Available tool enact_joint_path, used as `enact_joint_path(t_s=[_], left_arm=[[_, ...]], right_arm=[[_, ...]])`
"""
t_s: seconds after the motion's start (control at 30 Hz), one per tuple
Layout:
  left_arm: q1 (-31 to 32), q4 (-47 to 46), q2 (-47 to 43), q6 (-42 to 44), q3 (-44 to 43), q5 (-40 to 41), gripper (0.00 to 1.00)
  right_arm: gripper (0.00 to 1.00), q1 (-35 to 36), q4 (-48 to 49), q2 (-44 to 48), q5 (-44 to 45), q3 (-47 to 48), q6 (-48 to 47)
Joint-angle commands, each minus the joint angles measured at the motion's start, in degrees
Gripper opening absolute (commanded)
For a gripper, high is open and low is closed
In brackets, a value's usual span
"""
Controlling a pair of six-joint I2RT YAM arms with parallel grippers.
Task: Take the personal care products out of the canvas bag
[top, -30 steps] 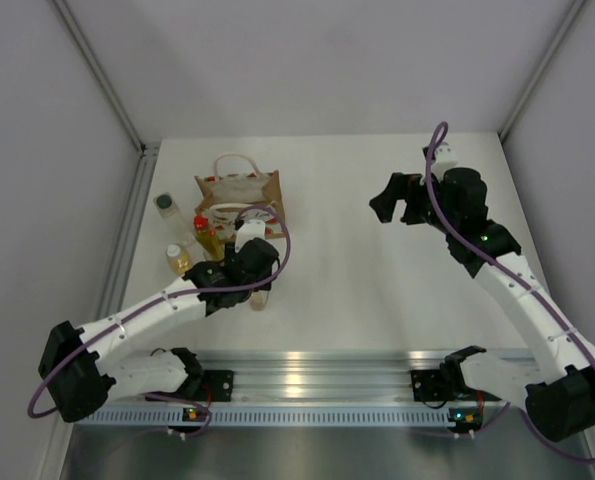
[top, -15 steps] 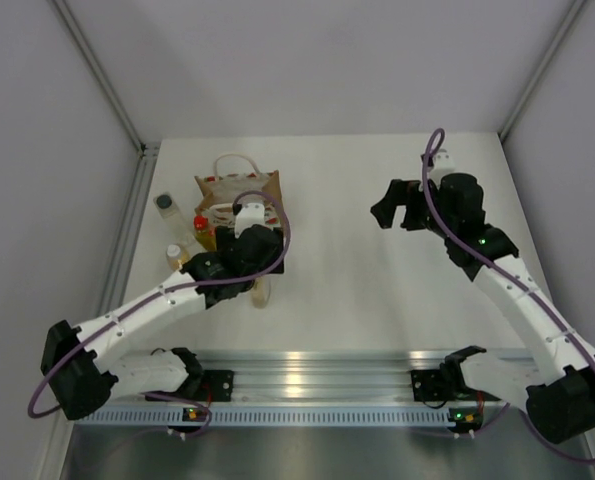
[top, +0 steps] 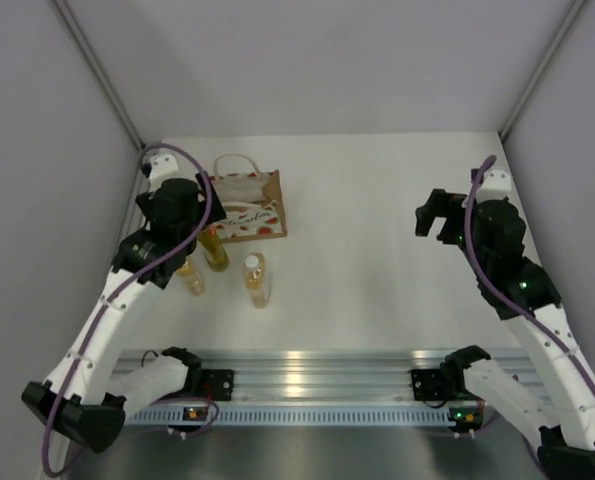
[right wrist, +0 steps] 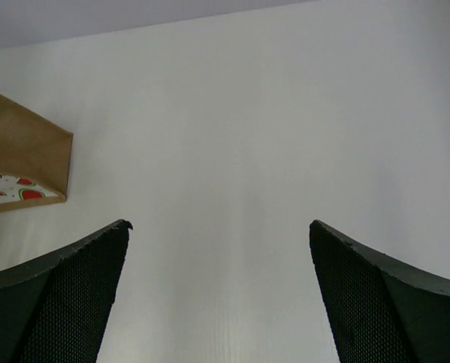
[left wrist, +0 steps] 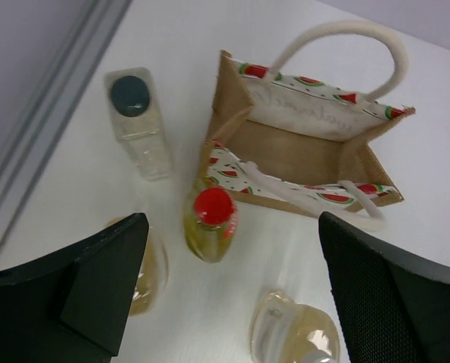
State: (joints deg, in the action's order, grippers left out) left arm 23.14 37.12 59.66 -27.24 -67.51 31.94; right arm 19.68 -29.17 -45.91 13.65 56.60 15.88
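Note:
The canvas bag [left wrist: 308, 147] stands open at the back left of the table, its brown inside bare; it also shows in the top view [top: 247, 205]. Beside it on the table are the personal care products: a dark-capped clear bottle [left wrist: 138, 121], a yellow-green bottle with a red cap [left wrist: 212, 225], an amber bottle [left wrist: 150, 272] partly behind my left finger, and a white-capped amber bottle [left wrist: 294, 333]. My left gripper [left wrist: 232, 242] hangs open above the bottles, holding nothing. My right gripper [right wrist: 218, 224] is open over bare table, far right of the bag.
The left wall and its metal rail [top: 127, 230] run close beside the bottles and my left arm. A corner of the bag [right wrist: 20, 151] shows at the left edge of the right wrist view. The arms' mounting rail [top: 307, 385] lines the near edge.
My left gripper opened and let go of the white-capped amber bottle, then rose and swung back to the left. My right arm drew back towards the right.

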Motion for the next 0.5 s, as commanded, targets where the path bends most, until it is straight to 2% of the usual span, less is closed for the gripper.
enact_joint_path(t_s=[0.0,0.1,0.3,0.47], left_arm=[[-3.3,6.5,-7.3,4.0,-2.1,4.1,0.98],[-4.1,10.9,-12.8,5.3,-1.6,6.5,0.98],[-4.0,19.8,-24.2,5.5,-1.7,5.7,0.99],[-3.9,25.4,-32.6,8.1,-2.5,1.9,0.99]], right_arm=[[1.00,-0.6,-5.5,7.3,5.2,-0.3,-3.0],[0.99,-0.3,-9.3,11.6,7.6,1.7,-3.8],[0.99,1.6,-17.4,18.0,11.4,6.9,-5.9],[0.99,1.6,-23.3,20.7,14.6,9.7,-8.4]])
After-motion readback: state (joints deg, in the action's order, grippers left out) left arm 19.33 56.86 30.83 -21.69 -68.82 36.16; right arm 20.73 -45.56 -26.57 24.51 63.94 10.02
